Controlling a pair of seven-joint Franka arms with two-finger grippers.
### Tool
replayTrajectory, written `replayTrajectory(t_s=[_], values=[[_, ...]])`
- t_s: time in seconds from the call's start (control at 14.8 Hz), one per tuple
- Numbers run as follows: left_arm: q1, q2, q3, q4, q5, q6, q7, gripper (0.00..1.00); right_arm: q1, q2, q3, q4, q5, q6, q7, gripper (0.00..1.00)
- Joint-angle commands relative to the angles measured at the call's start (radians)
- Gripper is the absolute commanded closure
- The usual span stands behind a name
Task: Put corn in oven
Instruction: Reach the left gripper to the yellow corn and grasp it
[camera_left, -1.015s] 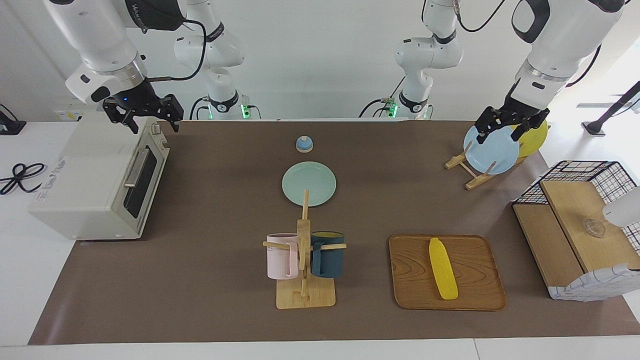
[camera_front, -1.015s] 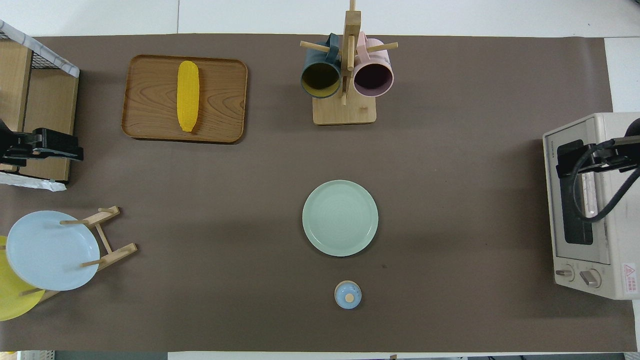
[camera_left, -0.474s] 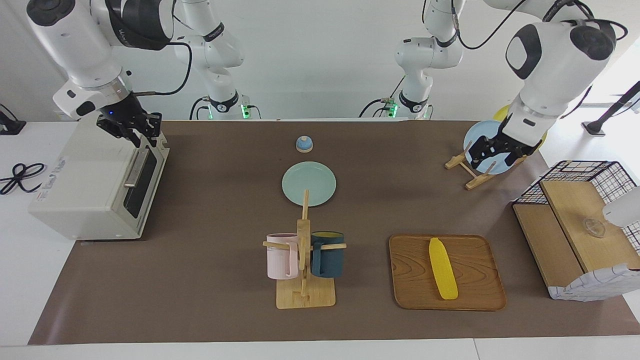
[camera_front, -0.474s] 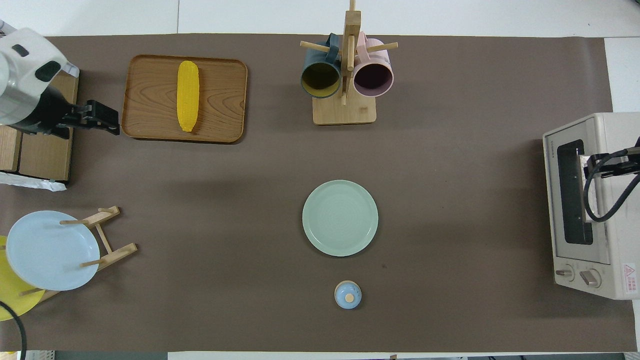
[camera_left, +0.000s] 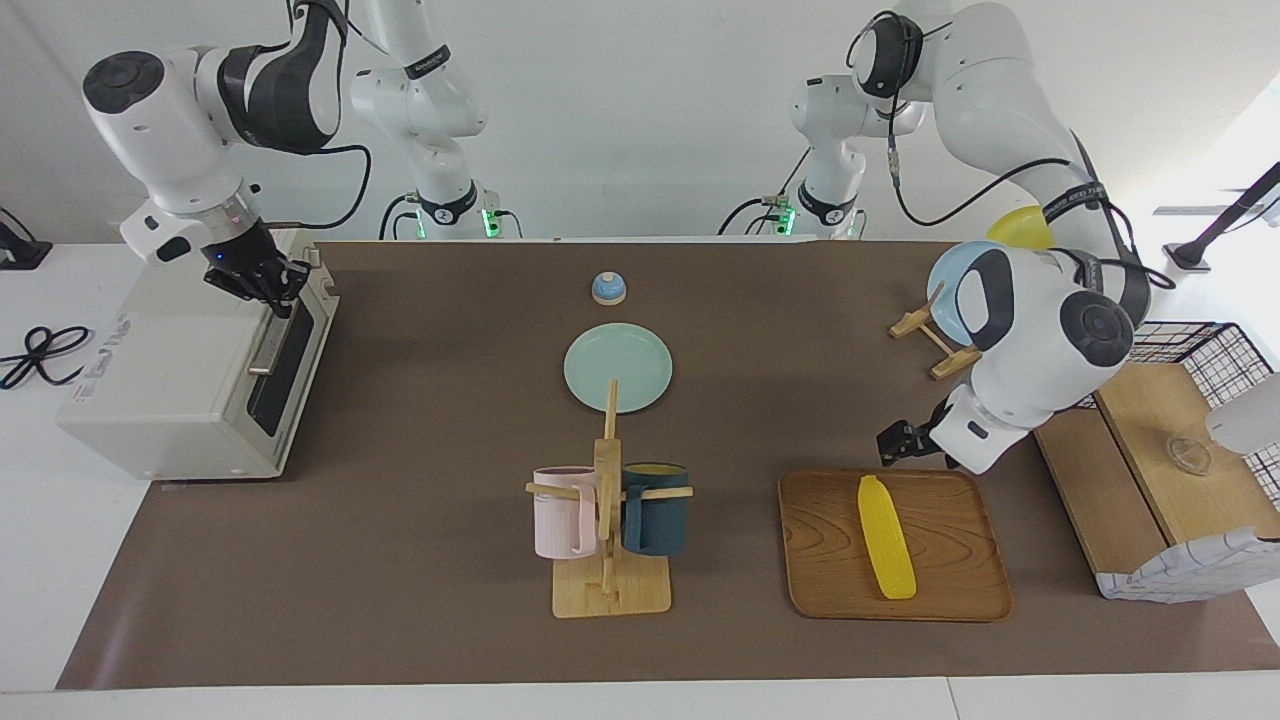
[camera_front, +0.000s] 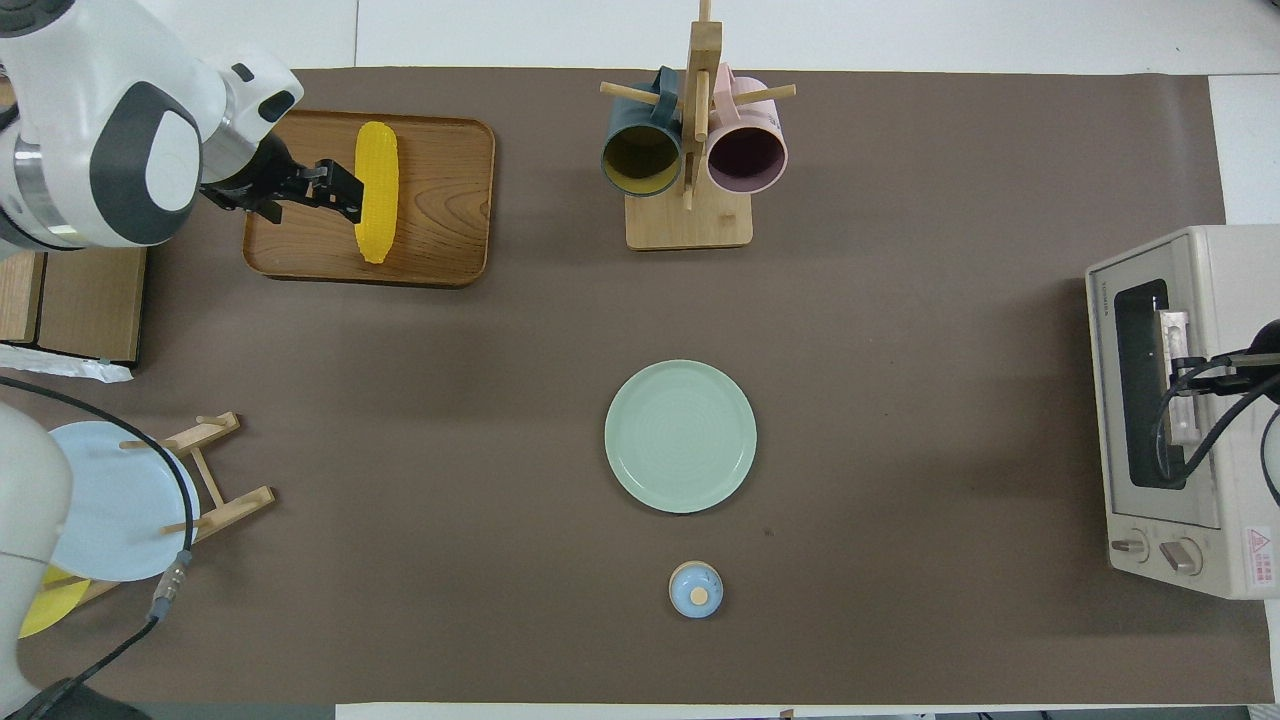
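Observation:
The yellow corn (camera_left: 886, 538) (camera_front: 376, 190) lies crosswise on a wooden tray (camera_left: 950, 590) (camera_front: 440, 200) toward the left arm's end of the table. My left gripper (camera_left: 895, 445) (camera_front: 337, 188) hangs open over the tray's edge, beside the corn and apart from it. The cream-white oven (camera_left: 170, 370) (camera_front: 1240, 300) stands at the right arm's end with its door closed. My right gripper (camera_left: 270, 290) (camera_front: 1185, 378) is shut on the door's metal handle (camera_left: 268, 345) (camera_front: 1178, 430) near its middle.
A mug rack (camera_left: 608, 530) with a pink and a dark blue mug stands mid-table. Nearer the robots lie a green plate (camera_left: 617, 367) and a small blue bell (camera_left: 608, 288). A plate stand (camera_left: 925, 325) and a wire basket with wooden shelves (camera_left: 1150, 450) sit by the left arm.
My left arm swung down to above the tray, staying open. My right gripper dropped onto the oven's handle and closed on it.

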Motion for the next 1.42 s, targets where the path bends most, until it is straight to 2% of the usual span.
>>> replayTrajectory(t_s=[0.0,0.27,0.47,0.68,0.88,1.15,1.29,1.35], values=[[0.008,0.102,-0.001,0.124,-0.04,0.047,0.018,0.0,-0.043,0.006,0.007,-0.032,-0.001,0.054,-0.059,1.0],[0.002,0.171,0.011,0.174,-0.024,0.095,0.02,0.0,-0.055,0.024,0.007,-0.032,-0.004,0.056,-0.064,1.0],[-0.001,0.181,0.003,0.176,0.044,0.162,0.021,0.0,-0.063,0.026,0.007,-0.033,-0.017,0.056,-0.065,1.0],[-0.002,0.191,0.005,0.167,0.057,0.225,0.027,0.0,-0.068,0.03,0.009,-0.039,-0.017,0.057,-0.062,1.0],[-0.015,0.202,0.0,0.13,0.069,0.256,0.027,0.0,-0.058,0.039,0.009,-0.048,-0.017,0.059,-0.058,1.0],[-0.016,0.202,0.0,0.104,0.023,0.267,0.026,0.0,-0.049,0.053,0.01,-0.047,-0.014,0.091,-0.053,1.0],[-0.019,0.198,0.0,0.067,0.025,0.338,0.026,0.0,-0.032,0.061,0.01,-0.047,-0.014,0.106,-0.052,1.0],[-0.021,0.196,0.002,0.043,0.025,0.366,0.026,0.06,-0.029,0.062,0.01,-0.047,-0.014,0.111,-0.041,1.0]])
